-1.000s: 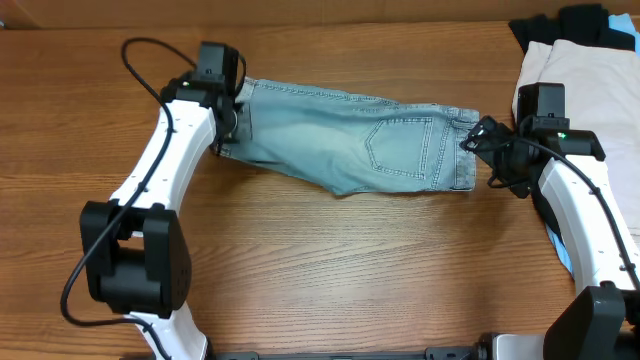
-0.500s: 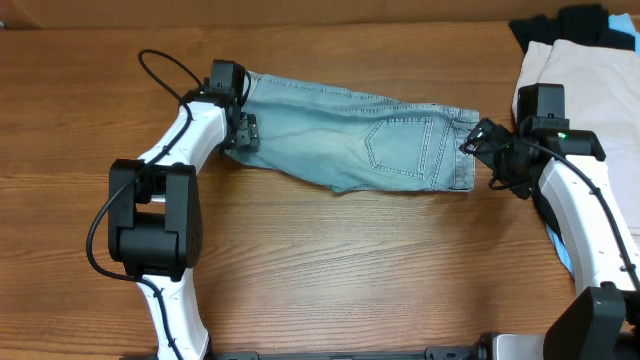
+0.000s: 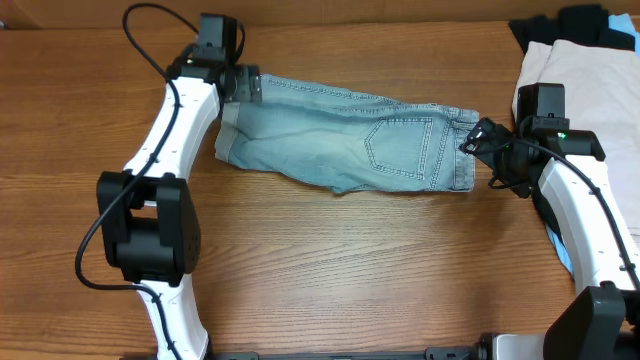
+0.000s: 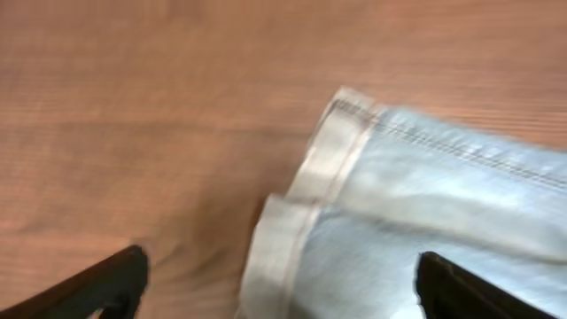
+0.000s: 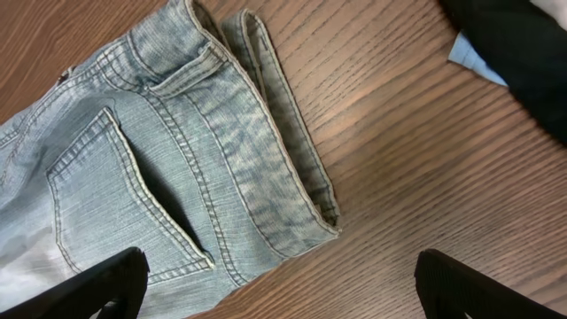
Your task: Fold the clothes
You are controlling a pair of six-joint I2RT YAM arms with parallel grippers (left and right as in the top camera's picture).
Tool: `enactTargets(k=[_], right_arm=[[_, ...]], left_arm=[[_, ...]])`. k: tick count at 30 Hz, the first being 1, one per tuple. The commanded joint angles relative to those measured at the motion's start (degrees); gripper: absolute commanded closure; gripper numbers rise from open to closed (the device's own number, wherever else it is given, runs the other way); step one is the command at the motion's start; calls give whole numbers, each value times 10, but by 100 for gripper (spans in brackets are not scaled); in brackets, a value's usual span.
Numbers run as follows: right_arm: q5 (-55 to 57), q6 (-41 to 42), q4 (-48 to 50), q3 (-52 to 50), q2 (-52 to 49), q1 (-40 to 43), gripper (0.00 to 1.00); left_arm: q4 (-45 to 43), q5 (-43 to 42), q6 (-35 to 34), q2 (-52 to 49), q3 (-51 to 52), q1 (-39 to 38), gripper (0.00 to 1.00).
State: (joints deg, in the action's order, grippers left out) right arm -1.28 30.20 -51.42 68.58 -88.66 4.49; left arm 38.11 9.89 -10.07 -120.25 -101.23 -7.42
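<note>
We see the denim shorts [image 3: 340, 140] lying flat near the middle of the table [image 3: 330, 270], towards its far edge, folded lengthwise so that one back pocket [image 3: 400, 148] faces up; the leg hems [image 3: 228, 135] point to the left arm's side and the waistband [image 3: 462, 150] to the right arm's side.

In the left wrist view, which is somewhat blurred, the two turned-up hems lie one beside the other on the wood. The left gripper [image 3: 245, 85] is over the far corner of the leg end; its fingers [image 4: 111, 283] stand wide apart with nothing between them but the cloth below; we cannot tell whether it touches the denim.

The right gripper [image 3: 478, 135] sits just beside the waistband; its fingers [image 5: 97, 283] are likewise spread wide and hold nothing, and the waistband edge and pocket stitching show under it.

Beyond the right arm, at the table's far right, a beige garment [image 3: 590, 75] lies with a black garment [image 3: 570, 25] behind it; a strip of sky-blue cloth [image 3: 560, 250] shows beside the arm.
</note>
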Motion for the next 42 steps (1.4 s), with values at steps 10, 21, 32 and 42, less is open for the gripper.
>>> enactTargets(k=[10,21,32,42], right_arm=[[-1,-5,6,8,5,0,0],[3,-7,8,8,5,0,0],[3,-7,14,8,5,0,0],[3,-7,14,8,5,0,0]], left_arm=[[-72,-43,69,-98,-9,-3,6],[-129,-51,68,-128,-9,-3,39],[-104,-51,66,-127,-66,-15,96],[-64,-47,67,-127,-182,-17,96]])
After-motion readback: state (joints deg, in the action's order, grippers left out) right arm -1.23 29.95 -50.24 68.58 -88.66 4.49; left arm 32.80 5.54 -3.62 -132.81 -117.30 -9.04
